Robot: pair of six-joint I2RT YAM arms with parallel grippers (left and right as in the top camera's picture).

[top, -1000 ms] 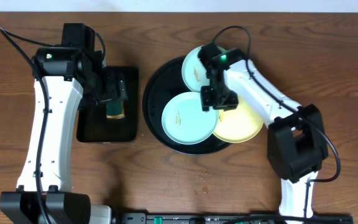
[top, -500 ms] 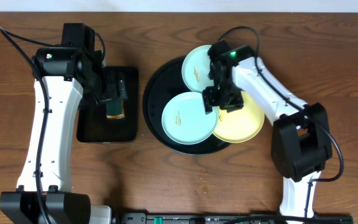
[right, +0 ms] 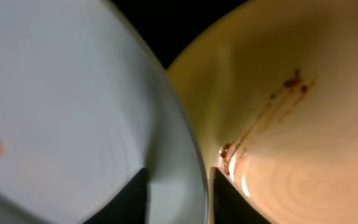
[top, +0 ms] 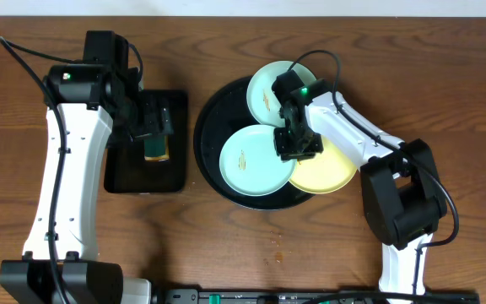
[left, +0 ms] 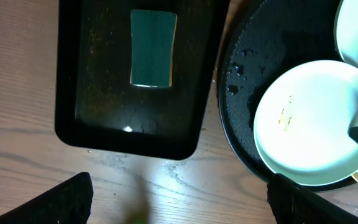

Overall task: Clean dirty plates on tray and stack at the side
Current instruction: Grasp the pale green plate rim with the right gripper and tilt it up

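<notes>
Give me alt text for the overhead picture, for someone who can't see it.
The right gripper is down where the front mint plate meets the yellow plate on the round black tray. The left gripper hovers open over a sponge in a rectangular tray.

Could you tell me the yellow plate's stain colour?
Reddish-brown stain; right wrist view shows it best.

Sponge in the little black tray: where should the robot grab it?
Across its two long sides, coming straight down from above. The green sponge lies flat in the rectangular tray, narrow enough to pinch, and the tray's raised rim would likely block a sideways approach.
</notes>
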